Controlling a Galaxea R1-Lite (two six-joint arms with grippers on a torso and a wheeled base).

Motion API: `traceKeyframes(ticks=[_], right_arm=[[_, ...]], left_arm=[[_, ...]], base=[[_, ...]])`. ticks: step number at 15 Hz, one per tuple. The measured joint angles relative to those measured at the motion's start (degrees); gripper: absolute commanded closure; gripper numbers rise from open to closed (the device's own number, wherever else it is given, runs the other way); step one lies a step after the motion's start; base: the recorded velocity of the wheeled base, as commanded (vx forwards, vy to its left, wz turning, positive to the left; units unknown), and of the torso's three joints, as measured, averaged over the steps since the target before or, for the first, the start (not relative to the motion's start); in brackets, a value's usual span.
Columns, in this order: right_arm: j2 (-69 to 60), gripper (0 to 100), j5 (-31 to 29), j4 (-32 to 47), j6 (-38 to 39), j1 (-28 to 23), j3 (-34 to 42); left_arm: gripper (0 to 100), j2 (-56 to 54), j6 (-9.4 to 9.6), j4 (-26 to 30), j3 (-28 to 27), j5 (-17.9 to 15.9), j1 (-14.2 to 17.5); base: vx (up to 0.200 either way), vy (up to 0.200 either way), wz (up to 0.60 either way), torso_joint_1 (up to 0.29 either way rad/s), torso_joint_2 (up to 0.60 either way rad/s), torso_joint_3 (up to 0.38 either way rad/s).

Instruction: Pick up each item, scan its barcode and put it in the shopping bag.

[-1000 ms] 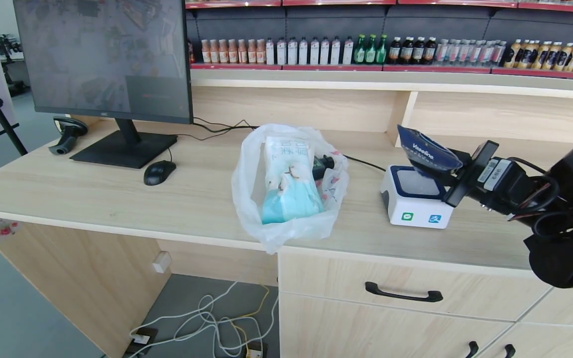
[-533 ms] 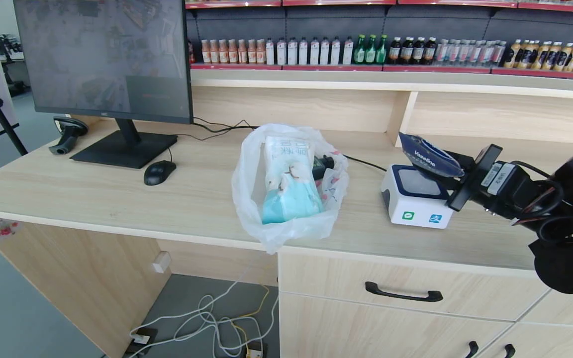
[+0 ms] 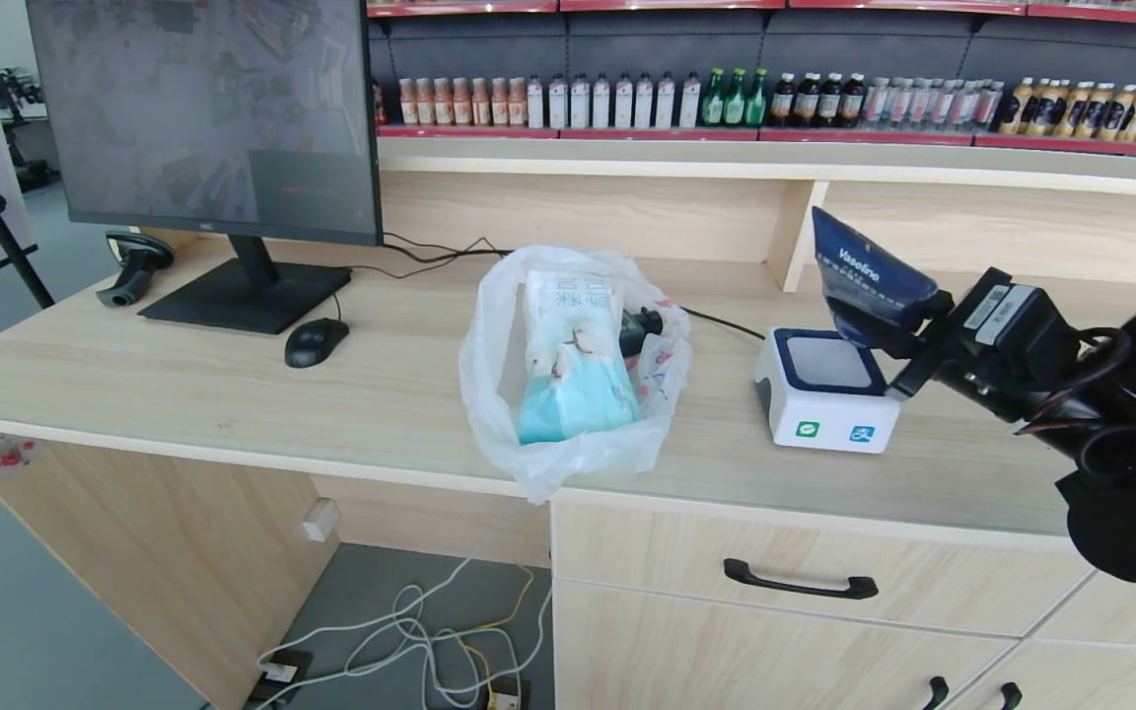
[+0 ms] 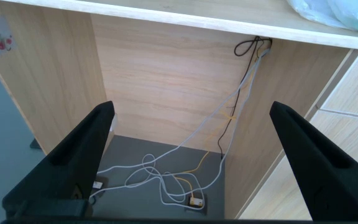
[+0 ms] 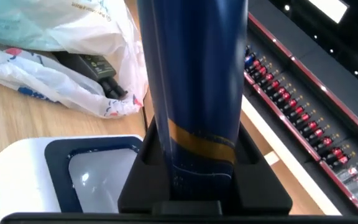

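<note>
One tube [image 3: 864, 276], dark blue, has risen and tipped more upright than half a second ago. The right gripper [image 3: 908, 330] stays clenched on its lower end, holding it above the scanner [image 3: 824, 419], right of the bag [image 3: 489, 394]. The left gripper [image 4: 191, 107] hangs released below the counter [image 3: 233, 394].

Navy tube [image 3: 869, 281], white scanner [image 3: 829, 416], translucent white bag [image 3: 485, 390].

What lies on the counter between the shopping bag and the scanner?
Head view: bare counter between shopping bag and scanner, crossed by a black cable.
</note>
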Motion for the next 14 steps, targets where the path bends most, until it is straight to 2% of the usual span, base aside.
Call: traceKeyframes(ticks=[6, 11, 14], right_arm=[[-4.7, 100, -13.8, -0.1, 16.6, 1.1, 1.3], [-7.1, 100, -16.3, -0.1, 26.8, 1.1, 4.9], [-8.6, 100, -23.7, -0.1, 33.2, 1.1, 8.0]], left_arm=[[0, 0.0, 0.05, 0.1, 0.0, 0.0, -0.1], [0, 0.0, 0.02, 0.2, 0.0, 0.0, 0.0], [0, 0.0, 0.02, 0.2, 0.0, 0.0, 0.0]], base=[[0.0, 0.0, 0.0, 0.0, 0.0, 0.0], [0.0, 0.0, 0.0, 0.0, 0.0, 0.0], [0.0, 0.0, 0.0, 0.0, 0.0, 0.0]])
